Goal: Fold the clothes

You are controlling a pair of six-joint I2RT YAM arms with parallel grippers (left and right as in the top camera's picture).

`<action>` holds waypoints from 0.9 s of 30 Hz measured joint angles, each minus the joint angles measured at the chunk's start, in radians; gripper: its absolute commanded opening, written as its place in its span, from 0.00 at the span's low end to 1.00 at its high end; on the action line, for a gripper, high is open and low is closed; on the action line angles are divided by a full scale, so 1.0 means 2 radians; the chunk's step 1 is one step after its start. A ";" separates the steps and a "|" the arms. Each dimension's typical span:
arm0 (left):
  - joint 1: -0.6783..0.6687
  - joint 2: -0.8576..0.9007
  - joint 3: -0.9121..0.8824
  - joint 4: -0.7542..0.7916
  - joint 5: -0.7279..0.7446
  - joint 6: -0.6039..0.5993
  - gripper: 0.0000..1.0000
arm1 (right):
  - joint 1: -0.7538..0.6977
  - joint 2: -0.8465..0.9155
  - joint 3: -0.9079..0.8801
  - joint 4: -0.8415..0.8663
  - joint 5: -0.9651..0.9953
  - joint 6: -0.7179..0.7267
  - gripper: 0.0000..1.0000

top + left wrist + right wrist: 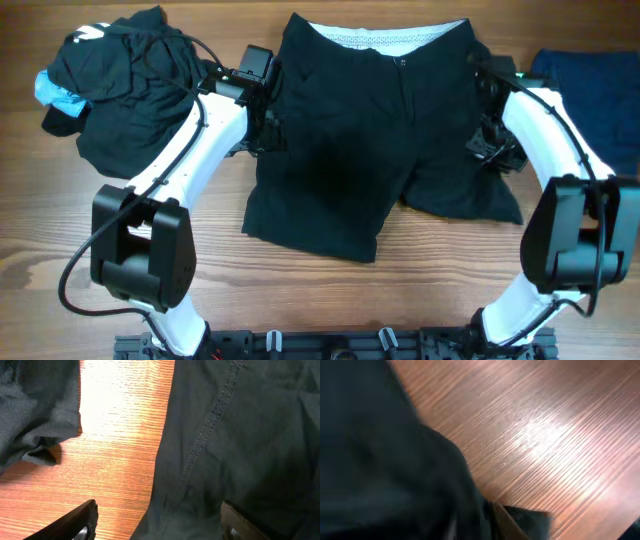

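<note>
Where blurred, edge of shorts [385, 465] indistinct.

White arm links [215, 135], black joint housings [145, 250], looping black cables [63, 283], dark tool fingers [75, 521].

The dark navy fabric garment [598, 95] at the far right runs off the overhead picture's edge, and the light-blue crumpled piece [55, 92] lies half buried in the heap of black garments [125, 95]. The right wrist view is smeared, so whether the right gripper [492, 148] grips the black fabric shorts [360, 150] cannot be told, and the fingertips [82, 522] of the left gripper [160, 526] are cut by their view's bottom edge
</note>
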 measured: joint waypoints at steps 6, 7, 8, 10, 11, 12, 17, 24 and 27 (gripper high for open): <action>0.000 0.000 0.000 0.000 0.000 0.000 0.75 | 0.002 -0.001 0.001 -0.012 -0.030 -0.027 1.00; 0.000 0.000 0.000 0.000 0.000 0.000 0.74 | 0.001 -0.001 0.001 -0.012 -0.037 -0.029 1.00; 0.000 0.000 0.000 0.000 0.000 -0.001 0.73 | 0.000 -0.001 0.001 -0.009 -0.047 -0.032 1.00; 0.000 0.000 0.000 0.000 0.000 -0.002 0.66 | -0.007 -0.001 0.001 0.011 -0.084 -0.050 1.00; 0.000 0.000 0.000 0.000 0.002 -0.003 0.64 | -0.010 -0.001 0.001 0.020 -0.099 -0.062 0.99; 0.000 0.000 0.000 0.001 0.004 -0.005 0.63 | -0.015 -0.001 0.001 0.033 -0.131 -0.084 0.98; 0.003 0.000 -0.001 0.046 0.013 0.001 0.59 | -0.010 -0.001 0.001 0.046 -0.253 -0.172 0.96; 0.071 0.000 -0.001 0.163 0.040 0.014 0.09 | 0.093 -0.006 0.001 0.085 -0.300 -0.184 0.28; 0.098 0.000 -0.002 0.228 0.044 0.017 0.04 | 0.133 -0.006 0.001 0.107 -0.306 -0.166 0.09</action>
